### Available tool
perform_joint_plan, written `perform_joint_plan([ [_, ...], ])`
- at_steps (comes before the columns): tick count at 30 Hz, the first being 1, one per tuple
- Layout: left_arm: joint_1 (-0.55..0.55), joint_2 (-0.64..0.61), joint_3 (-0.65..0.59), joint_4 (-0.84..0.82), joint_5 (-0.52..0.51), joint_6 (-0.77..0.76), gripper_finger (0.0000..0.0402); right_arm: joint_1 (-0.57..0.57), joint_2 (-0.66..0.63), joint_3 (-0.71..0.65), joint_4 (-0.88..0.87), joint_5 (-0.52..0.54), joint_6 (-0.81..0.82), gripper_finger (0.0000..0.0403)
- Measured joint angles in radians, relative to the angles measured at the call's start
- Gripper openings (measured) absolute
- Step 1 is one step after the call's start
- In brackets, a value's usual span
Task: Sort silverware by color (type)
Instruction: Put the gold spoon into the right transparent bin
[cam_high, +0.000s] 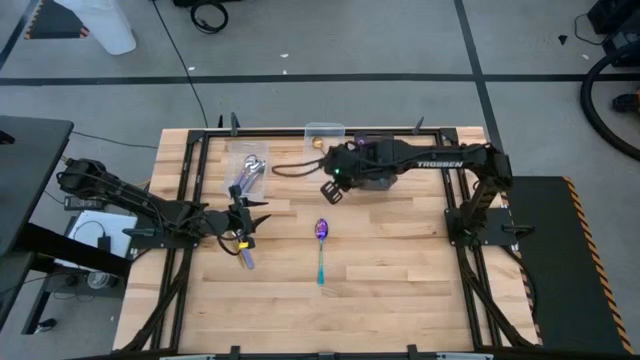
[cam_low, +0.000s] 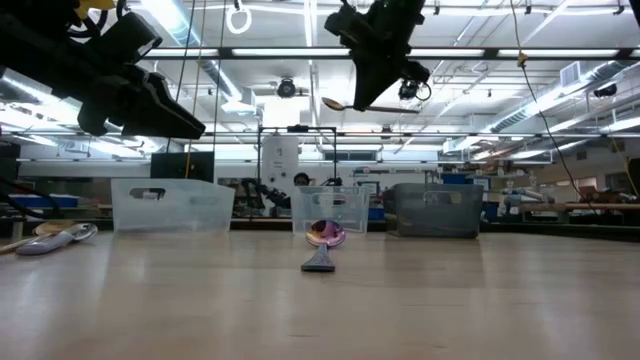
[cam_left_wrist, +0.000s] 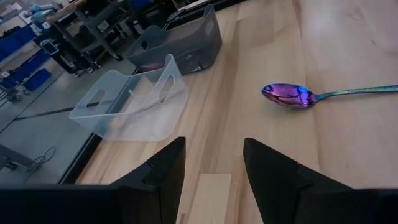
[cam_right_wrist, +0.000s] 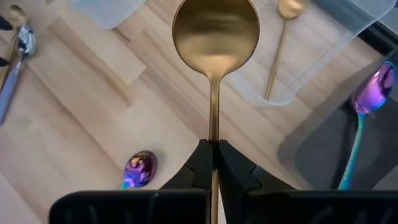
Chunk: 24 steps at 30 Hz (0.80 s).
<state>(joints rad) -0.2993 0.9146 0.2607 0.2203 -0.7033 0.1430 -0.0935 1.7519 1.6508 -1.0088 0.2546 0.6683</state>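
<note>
The right gripper (cam_right_wrist: 212, 163) is clamped on a gold spoon (cam_right_wrist: 215, 37), held in the air near the surface's far edge. The left gripper (cam_left_wrist: 213, 171) hovers near the left edge, fingers apart and empty. An iridescent spoon (cam_high: 321, 243) lies mid-surface.

Two dark robot arms, matte black throughout

Right arm (cam_high: 440, 160): black links, white "TROSSEN" lettering on the forearm, small green light near the wrist, black cable looping off toward nine o'clock. Left arm (cam_high: 130, 200): black jointed links, bundled black cables at its base, yellow detail by the wrist. Fingers (cam_left_wrist: 273, 180): wedge-shaped, angular, black.
</note>
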Motion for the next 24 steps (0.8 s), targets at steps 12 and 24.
perform_joint_plan([
  [12,0.0,0.0,0.0,0.0,-0.032,0.028,0.0172,-0.164,0.0,0.0,0.155,-0.151,-0.174,0.0016],
  [24,0.0,0.0,0.0,0.0,-0.173,0.013,0.0172,-0.27,0.0,0.0,0.342,-0.178,-0.326,0.0016],
])
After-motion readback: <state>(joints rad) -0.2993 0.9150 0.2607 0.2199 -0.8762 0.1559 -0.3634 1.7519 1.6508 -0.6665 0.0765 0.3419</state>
